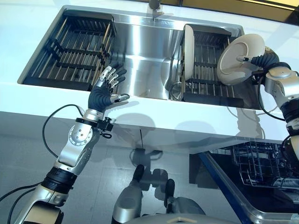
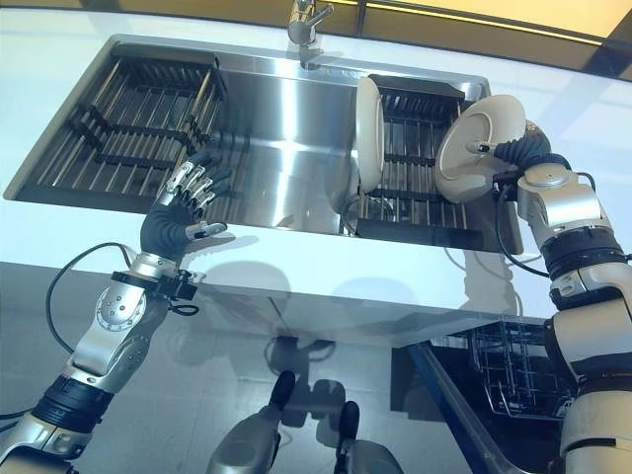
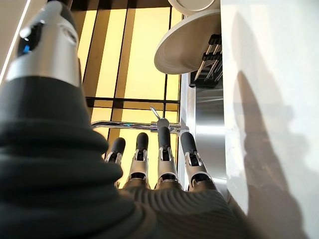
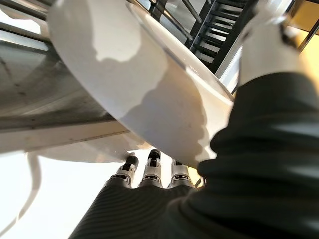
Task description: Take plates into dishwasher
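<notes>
White round ceramic plate [image 1: 238, 58] is being pinched at its rim by the right robot hand [image 1: 256, 59], at three o'clock above the steel sink's dark wire rack [image 1: 205, 70]; carrying it well means keeping it tilted clear of the upright second plate [image 1: 188, 52] toward the open dishwasher basket [image 1: 259, 163] at five o'clock; left robot hand [image 1: 108, 88] is hovering, fingers spread, empty.

White counter [image 1: 154, 122], glossy, with shadows along front edge. Stainless steel sink [image 1: 140, 70] recessed in it; chrome faucet [image 1: 154, 6] at back rim, centre. Dark wire racks in sink: one at left [image 1: 74, 51], one at right [image 1: 208, 70]. Grey floor [image 1: 28, 154] below counter front. Yellow-lit panels with dark framing [image 3: 129, 55] above, seen from left wrist view.
</notes>
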{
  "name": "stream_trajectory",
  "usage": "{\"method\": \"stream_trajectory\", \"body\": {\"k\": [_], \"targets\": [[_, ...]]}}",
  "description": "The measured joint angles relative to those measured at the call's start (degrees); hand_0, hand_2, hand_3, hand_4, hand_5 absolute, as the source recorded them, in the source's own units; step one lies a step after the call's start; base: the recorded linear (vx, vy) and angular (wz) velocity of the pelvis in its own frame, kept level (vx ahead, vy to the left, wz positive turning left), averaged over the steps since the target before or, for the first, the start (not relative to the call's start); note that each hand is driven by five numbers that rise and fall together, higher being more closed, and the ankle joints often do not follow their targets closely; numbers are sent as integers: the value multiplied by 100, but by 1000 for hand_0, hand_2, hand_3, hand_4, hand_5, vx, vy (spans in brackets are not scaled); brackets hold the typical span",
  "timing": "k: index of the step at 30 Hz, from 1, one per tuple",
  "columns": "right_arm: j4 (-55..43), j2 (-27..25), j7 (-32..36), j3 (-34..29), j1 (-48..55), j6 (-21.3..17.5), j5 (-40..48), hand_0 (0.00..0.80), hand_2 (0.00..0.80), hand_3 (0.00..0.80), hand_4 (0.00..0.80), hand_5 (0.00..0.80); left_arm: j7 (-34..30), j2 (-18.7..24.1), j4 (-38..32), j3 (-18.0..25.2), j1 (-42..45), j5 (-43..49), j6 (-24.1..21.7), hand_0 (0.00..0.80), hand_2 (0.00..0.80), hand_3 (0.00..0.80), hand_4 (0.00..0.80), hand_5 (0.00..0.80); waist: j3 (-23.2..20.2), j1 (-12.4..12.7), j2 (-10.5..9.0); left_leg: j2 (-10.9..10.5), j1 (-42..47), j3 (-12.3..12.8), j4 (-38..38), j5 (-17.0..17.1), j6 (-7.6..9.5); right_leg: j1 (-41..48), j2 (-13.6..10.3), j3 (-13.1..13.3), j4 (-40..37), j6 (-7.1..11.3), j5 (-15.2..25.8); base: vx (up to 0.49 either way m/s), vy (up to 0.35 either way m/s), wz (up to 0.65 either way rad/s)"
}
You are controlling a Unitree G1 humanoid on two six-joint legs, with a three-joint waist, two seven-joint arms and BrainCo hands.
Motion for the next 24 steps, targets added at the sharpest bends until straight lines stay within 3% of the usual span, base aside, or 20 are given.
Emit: {"method": "stream_trajectory", "body": {"k": [4, 24], "targets": [[72, -187, -58, 43, -179, -57, 23, 800, 800, 800, 800, 800, 6, 2, -71, -1, -55, 1, -84, 0, 0, 0, 0, 0, 69, 5, 33, 5, -85, -51, 1, 24, -14, -60, 10, -57, 2, -8, 5, -35, 6, 6], [121, -148, -55, 281, -421, -157, -8, 800, 800, 800, 800, 800, -39, -7, -42, -38, -134, 0, -23, 0, 0, 0, 0, 0, 103, 146, 47, -17, 150, -68, 1, 37, -6, 186, -9, -80, 3, 0, -2, -1, 0, 0]]}}
